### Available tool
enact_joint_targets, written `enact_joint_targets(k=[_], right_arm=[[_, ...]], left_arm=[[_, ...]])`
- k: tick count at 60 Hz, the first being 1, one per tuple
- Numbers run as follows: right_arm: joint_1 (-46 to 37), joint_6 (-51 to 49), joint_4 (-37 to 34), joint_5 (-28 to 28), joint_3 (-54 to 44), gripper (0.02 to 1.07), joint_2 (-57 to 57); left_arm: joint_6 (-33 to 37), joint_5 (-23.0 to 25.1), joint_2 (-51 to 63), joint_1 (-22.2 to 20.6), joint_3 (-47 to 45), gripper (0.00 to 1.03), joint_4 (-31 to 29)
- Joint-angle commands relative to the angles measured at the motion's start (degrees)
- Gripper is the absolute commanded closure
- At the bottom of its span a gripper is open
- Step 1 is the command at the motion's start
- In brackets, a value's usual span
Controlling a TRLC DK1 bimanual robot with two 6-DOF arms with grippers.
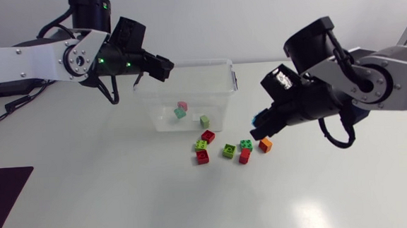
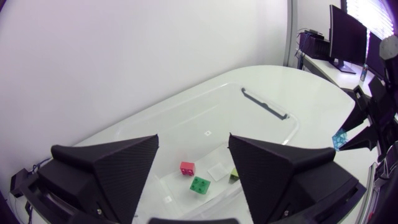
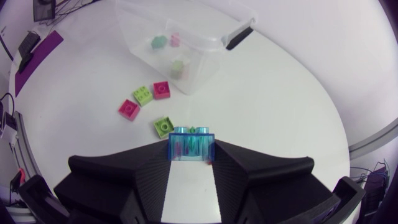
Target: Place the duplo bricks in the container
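A clear plastic container (image 1: pixel 219 74) stands at the middle back of the table. Inside it lie a pink brick (image 1: pixel 182 105), a teal brick (image 1: pixel 180 113) and a pale green brick (image 1: pixel 204 120). My left gripper (image 1: pixel 157 66) hovers open over the container's left rim, and in the left wrist view its fingers (image 2: pixel 106 168) are spread above the bricks inside. My right gripper (image 1: pixel 259 128) is to the right of the container, shut on a translucent blue brick (image 3: pixel 191 143). Below it, several red, lime, green and orange bricks (image 1: pixel 229 150) lie loose on the table.
The loose bricks cluster just in front of the container's right corner, among them a red one (image 1: pixel 208 135) close to its wall and an orange one (image 1: pixel 265 145) nearest my right gripper. A dark mat (image 1: pixel 0 197) lies at the front left.
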Motion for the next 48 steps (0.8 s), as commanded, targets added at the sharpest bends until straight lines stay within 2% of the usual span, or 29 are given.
enact_joint_targets(k=[1,10,17,20,26,39,48], right_arm=[[0.43,1.27,-0.77,0.39,4.28,0.8,2.62],[0.78,2.06,-0.77,0.39,11.67,0.8,7.36],[1.14,2.24,-0.77,0.47,17.47,0.8,11.49],[1.14,2.24,-0.77,0.47,20.37,0.8,14.04],[1.31,2.24,-0.42,0.39,23.79,0.8,17.29],[1.75,2.24,-0.07,0.47,30.47,0.8,23.62],[1.93,1.89,-0.59,0.83,35.13,0.8,27.05]], left_arm=[[-1.5,-0.19,-4.6,-0.61,-3.02,0.14,0.84],[-0.27,-0.02,-9.7,-2.64,-8.03,0.14,-0.65],[2.81,2.71,-11.9,-3.95,-11.99,0.14,-3.2],[5.45,5.52,-12.6,-4.22,-13.84,0.14,-5.49],[8.7,6.93,-13.13,-5.36,-17.35,0.14,-6.81],[14.32,6.93,-9.88,-8.79,-22.36,0.15,-5.93],[15.29,6.93,-5.83,-10.63,-22.98,0.15,-3.91]])
